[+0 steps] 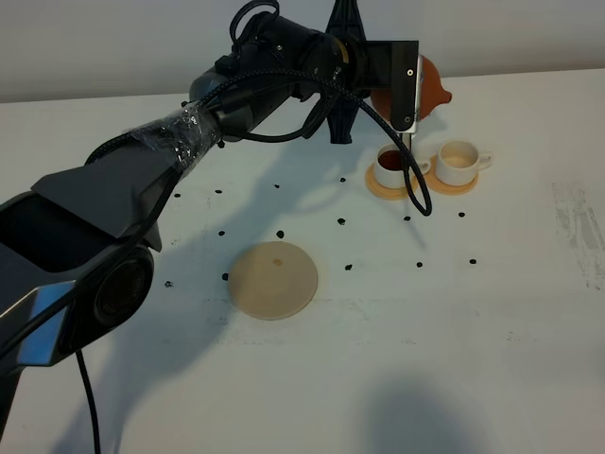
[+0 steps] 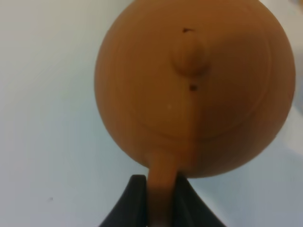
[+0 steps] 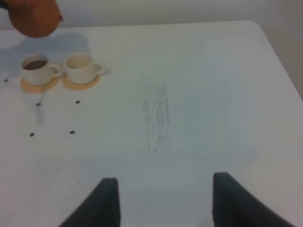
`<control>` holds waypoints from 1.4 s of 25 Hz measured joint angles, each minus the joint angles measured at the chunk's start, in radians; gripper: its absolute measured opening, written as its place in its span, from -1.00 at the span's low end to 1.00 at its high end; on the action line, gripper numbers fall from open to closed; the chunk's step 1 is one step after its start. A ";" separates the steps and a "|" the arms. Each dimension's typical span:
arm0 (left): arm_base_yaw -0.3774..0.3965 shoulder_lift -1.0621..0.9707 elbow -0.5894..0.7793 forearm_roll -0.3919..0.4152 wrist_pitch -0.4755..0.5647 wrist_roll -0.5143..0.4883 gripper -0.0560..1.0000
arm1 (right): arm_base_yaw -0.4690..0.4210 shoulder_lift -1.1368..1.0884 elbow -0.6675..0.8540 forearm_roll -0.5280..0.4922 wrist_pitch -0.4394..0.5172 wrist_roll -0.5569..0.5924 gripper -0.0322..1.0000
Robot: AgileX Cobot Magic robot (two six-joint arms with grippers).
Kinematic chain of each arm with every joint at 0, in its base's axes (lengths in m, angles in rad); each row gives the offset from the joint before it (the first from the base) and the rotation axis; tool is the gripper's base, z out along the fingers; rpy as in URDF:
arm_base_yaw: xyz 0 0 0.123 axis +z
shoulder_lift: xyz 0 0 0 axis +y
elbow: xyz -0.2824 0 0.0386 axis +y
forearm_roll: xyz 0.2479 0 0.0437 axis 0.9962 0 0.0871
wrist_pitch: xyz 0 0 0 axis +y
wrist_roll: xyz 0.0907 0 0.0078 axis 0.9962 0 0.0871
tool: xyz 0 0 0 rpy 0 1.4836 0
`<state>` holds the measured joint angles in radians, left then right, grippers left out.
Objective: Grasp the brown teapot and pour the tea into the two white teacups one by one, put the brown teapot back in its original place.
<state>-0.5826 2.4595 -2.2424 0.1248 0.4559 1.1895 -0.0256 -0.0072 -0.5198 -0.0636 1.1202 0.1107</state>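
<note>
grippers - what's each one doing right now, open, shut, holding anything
Left gripper: shut on the handle of the squat round reddish-brown clay teapot.
Right gripper: open, holding nothing.

No readable text or labels anywhere

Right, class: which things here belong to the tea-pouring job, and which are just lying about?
Job: teapot, left gripper holding it, cup with tea, second cup, coasters, tan disc.
Lying about: black dots, scuff mark.
</note>
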 joint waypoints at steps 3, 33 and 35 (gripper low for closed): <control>0.000 0.009 0.000 0.009 -0.026 0.001 -0.67 | 0.000 0.000 0.000 0.000 0.000 0.000 -0.10; -0.039 0.046 0.000 0.055 -0.078 0.154 -0.67 | 0.000 0.000 0.000 0.000 0.000 0.000 -0.10; -0.039 0.046 0.000 0.055 -0.078 0.183 -0.67 | 0.000 0.000 0.000 0.000 0.000 0.000 -0.10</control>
<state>-0.6219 2.5059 -2.2424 0.1798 0.3777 1.3724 -0.0256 -0.0072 -0.5198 -0.0636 1.1202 0.1107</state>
